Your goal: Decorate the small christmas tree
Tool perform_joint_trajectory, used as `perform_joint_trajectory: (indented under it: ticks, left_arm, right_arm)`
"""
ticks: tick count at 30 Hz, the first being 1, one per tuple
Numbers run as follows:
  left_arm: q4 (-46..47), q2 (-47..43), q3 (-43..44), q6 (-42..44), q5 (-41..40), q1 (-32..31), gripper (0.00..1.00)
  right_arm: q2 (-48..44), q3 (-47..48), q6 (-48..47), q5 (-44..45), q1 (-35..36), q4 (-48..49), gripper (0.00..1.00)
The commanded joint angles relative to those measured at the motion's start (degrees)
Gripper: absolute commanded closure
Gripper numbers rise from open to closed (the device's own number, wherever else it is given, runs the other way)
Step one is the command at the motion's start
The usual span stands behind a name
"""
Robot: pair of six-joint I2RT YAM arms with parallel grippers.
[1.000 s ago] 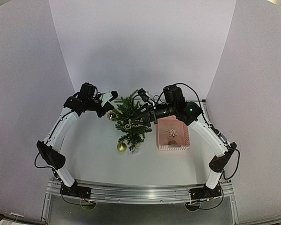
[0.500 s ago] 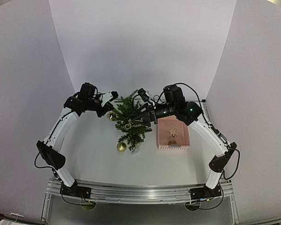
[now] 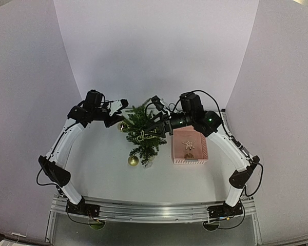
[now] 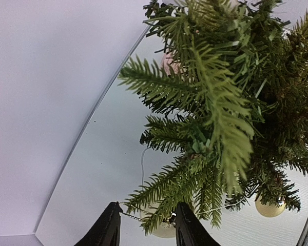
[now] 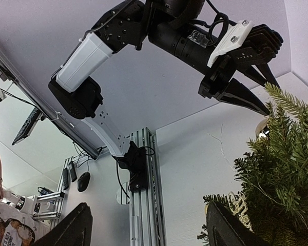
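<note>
Top external view: the small christmas tree (image 3: 142,134), a miniature dark green fir with bristly branches, stands on the white table (image 3: 100,169). It is just left of a pink slatted basket (image 3: 190,161) and between the two arms.

Left wrist view: the left gripper (image 4: 147,207) has its fingers spread and points into the lower branches. A pale gold bauble (image 4: 161,231) hangs just beyond the tips, not visibly clamped.

Right wrist view: the right gripper (image 5: 148,212) is spread wide beside the tree, holding nothing.

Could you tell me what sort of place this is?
Probably a robotics lab's recording booth: white backdrop around the table, arms bolted to an aluminium rail, a computer mouse outside.
</note>
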Motion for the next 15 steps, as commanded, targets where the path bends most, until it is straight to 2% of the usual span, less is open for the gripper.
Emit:
perform_joint_trajectory:
  ticks: [1, 7, 15]
  left_arm:
    - [1.1, -3.7, 2.2, 0.9, 0.9, 0.2, 0.58]
    - [0.3, -3.9, 2.4, 1.3, 1.4, 0.2, 0.5]
    - [1.6, -3.9, 2.9, 0.0, 0.6, 0.7, 0.47]
  right_arm:
    - [0.4, 2.3, -0.4, -0.9, -0.2, 1.3, 0.26]
    - [0.2, 1.7, -0.1, -0.4, -0.3, 1.3, 0.26]
    - [0.3, 1.9, 0.2, -0.4, -0.6, 1.2, 0.26]
